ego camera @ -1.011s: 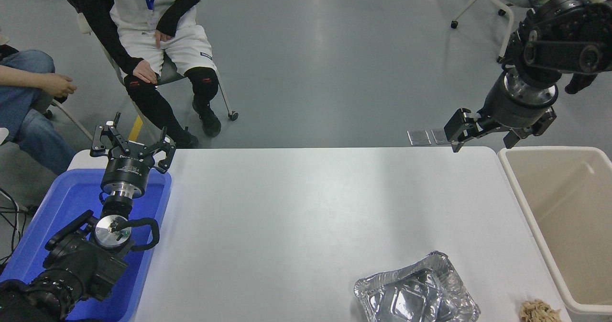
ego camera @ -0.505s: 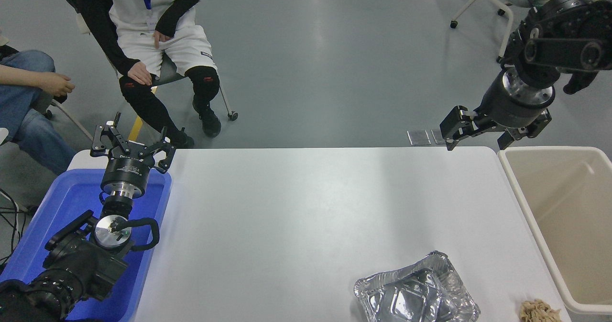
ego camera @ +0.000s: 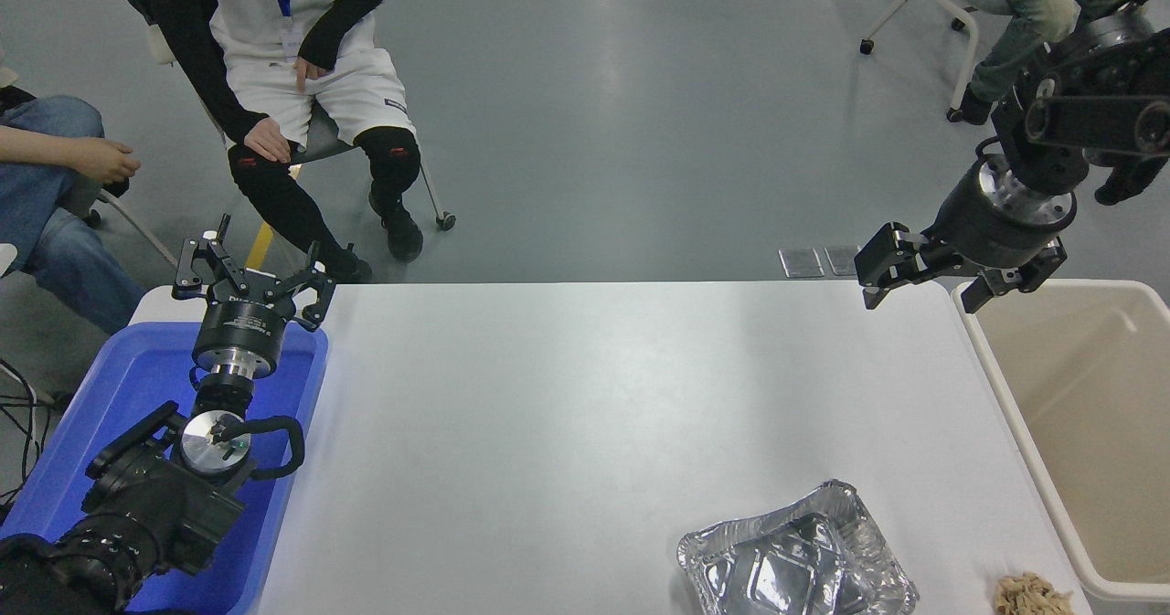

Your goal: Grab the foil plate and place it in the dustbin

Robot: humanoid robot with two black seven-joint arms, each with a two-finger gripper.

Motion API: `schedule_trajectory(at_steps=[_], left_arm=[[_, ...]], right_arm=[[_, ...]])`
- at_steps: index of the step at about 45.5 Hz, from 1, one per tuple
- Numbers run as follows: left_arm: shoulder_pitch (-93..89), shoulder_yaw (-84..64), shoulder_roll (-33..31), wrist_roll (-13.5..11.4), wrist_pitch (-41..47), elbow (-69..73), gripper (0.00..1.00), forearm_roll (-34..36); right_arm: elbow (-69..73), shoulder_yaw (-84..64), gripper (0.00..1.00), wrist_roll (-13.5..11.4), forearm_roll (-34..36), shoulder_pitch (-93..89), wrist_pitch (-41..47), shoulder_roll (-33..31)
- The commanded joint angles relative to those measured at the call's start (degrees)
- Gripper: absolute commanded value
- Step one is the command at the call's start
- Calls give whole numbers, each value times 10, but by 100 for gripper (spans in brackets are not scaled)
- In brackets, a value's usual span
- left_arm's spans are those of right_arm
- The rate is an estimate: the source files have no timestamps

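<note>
We log the foil plate (ego camera: 797,560) lying at the lower right of the frame on the white table (ego camera: 585,396), its near edge cut off by the bottom border. It is shiny crinkled aluminium, roughly rectangular with rounded corners, a wrinkled raised rim and an embossed base; it looks somewhat crumpled, though glare makes that hard to judge. Just to its right, apart from it, sits a small tan fibrous clump (ego camera: 1033,594).

The dustbin (ego camera: 1015,396) fills the right edge: beige smooth plastic, rectangular, with a thick rounded rim, standing against the table's right side.

The right gripper (ego camera: 923,286) hangs in the upper right of the frame, over the table's far right corner beside the dustbin's far rim. Its black fingers are spread wide with nothing between them. It is well apart from the foil plate.

The left gripper (ego camera: 251,279) is parked at the lower left over a bright blue plastic tub (ego camera: 137,387), its fingers splayed and empty.

Against the frame half a second earlier, we note the right gripper has dropped lower and shifted slightly right, now overlapping the table corner rather than the floor beyond it. The foil plate, clump and left arm are unchanged.

Seated people (ego camera: 302,67) occupy the top of the frame.
</note>
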Motion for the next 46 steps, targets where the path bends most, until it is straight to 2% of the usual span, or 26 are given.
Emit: schedule_trajectory(at_steps=[1,7,21,30,31,35,46], left_arm=[[0,0,0,0,0,0,99,0],[0,0,0,0,0,0,99,0],[0,0,0,0,0,0,99,-1],[0,0,0,0,0,0,99,-1],[0,0,0,0,0,0,99,-1],[0,0,0,0,0,0,99,-1],[0,0,0,0,0,0,99,-1]], right_arm=[[3,117,100,-2,-98,-64,0,-60],[2,181,100,-14,-164,-124,0,-66],[1,193,100,-17,-214,-166,0,-57],[5,239,100,-20,-326,-199,0,-47],[12,257,100,-25,-357,-212,0,-45],[25,277,100,-32,-399,-230,0,-49],[34,277,100,-56,-401,-247,0,-50]])
